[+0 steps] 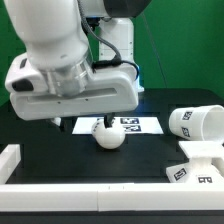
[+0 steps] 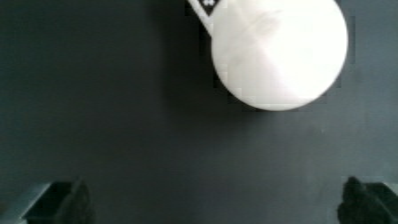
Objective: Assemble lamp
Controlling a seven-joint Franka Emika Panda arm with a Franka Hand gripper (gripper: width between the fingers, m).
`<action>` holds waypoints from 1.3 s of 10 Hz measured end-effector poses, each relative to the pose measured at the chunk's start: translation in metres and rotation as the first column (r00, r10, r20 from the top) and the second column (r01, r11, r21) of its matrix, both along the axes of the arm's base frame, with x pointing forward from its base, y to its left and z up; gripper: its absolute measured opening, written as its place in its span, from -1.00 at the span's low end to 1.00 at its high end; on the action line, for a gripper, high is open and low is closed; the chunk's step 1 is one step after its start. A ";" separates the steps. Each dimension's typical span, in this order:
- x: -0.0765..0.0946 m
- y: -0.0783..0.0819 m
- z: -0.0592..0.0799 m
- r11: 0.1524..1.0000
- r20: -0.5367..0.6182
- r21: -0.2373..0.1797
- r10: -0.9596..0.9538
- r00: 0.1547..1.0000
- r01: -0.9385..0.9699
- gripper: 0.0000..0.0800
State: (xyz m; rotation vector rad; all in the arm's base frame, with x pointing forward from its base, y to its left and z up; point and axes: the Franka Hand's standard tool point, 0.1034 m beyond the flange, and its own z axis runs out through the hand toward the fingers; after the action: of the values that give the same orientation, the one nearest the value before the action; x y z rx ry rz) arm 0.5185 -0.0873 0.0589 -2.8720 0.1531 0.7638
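The white round-headed bulb point(image 1: 107, 136) lies on the black table just in front of the marker board point(image 1: 135, 125). In the wrist view the bulb point(image 2: 276, 52) shows as a white oval with a tag at its end. My gripper point(image 1: 102, 120) hangs beside the bulb. In the wrist view the gripper point(image 2: 214, 205) is open and empty, with its dark fingertips point(image 2: 57, 202) wide apart and the bulb off beyond them, not between them. The tapered shade point(image 1: 195, 121) lies on its side at the exterior view's right. The flared base point(image 1: 198, 160) stands in front of the shade.
A white rail point(image 1: 90, 196) runs along the table's front edge and a white block point(image 1: 8, 160) along the exterior view's left. The arm's big white body point(image 1: 60, 70) hides the table's back left. A green wall stands behind.
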 end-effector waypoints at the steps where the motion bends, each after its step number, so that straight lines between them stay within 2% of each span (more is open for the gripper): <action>1: 0.003 0.002 -0.002 1.000 -0.054 0.016 0.008 0.999 -0.007 0.75; 2: -0.004 0.002 0.002 0.999 -0.149 0.039 0.022 0.989 -0.017 0.75; 3: 0.000 -0.001 0.008 0.998 -0.269 0.051 0.036 0.962 -0.023 0.75; 4: 0.010 0.006 0.008 0.999 -0.315 0.032 0.032 0.948 -0.023 0.75; 5: 0.017 0.015 0.010 1.000 -0.298 0.007 0.024 0.954 -0.024 0.75; 6: 0.019 0.019 0.013 1.000 -0.279 0.002 0.028 0.960 -0.028 0.75; 8: 0.016 0.017 0.010 1.000 -0.285 0.008 0.030 0.958 -0.029 0.75; 9: 0.014 0.019 0.011 1.000 -0.292 -0.007 0.016 0.956 -0.019 0.75; 11: -0.002 0.036 0.009 0.998 -0.345 -0.056 -0.022 0.938 0.003 0.75; 13: -0.012 0.046 0.001 0.998 -0.354 -0.062 -0.014 0.935 -0.009 0.75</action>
State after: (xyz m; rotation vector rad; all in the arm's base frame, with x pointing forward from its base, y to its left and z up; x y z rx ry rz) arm 0.5061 -0.0411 0.0602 -2.7603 0.2287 1.2940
